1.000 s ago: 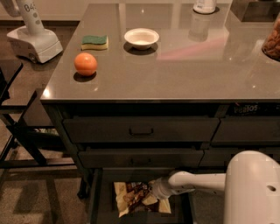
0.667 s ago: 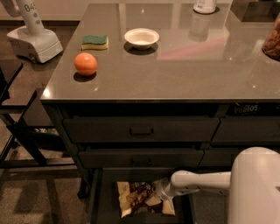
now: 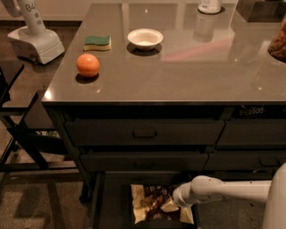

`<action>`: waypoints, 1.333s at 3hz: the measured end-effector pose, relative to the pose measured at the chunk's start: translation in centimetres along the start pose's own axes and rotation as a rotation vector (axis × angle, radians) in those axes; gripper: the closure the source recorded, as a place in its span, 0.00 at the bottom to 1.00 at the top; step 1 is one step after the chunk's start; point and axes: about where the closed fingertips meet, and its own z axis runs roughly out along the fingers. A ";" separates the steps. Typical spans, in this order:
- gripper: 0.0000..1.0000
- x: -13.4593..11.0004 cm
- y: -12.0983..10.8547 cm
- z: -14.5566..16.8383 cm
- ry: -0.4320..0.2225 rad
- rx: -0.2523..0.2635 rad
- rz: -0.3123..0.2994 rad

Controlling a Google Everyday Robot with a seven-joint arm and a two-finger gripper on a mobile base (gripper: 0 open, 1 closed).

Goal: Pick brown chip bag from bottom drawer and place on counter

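Note:
The brown chip bag [image 3: 152,204] hangs from my gripper, being lifted out of the open bottom drawer [image 3: 111,201] at the bottom of the camera view, dark brown in the middle with cream ends. My white arm reaches in from the right. My gripper [image 3: 172,203] is at the bag's right end, holding it. The grey-brown counter [image 3: 178,67] spreads above the drawers.
On the counter sit an orange [image 3: 87,65], a green-and-yellow sponge [image 3: 97,43], a white bowl [image 3: 145,38] and a white container [image 3: 210,5] at the back. A white device [image 3: 33,36] stands at the left. Two shut handled drawers [image 3: 144,133] are above the open one.
My arm has shifted slightly right and higher, holding the bag's right end. The bag has moved right and up with my gripper.

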 end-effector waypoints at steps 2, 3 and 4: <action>1.00 -0.4 0.0 -1.5 -0.003 0.010 -0.004; 1.00 -0.9 0.3 -5.4 0.001 0.054 0.000; 1.00 -1.7 0.5 -10.4 0.015 0.115 -0.007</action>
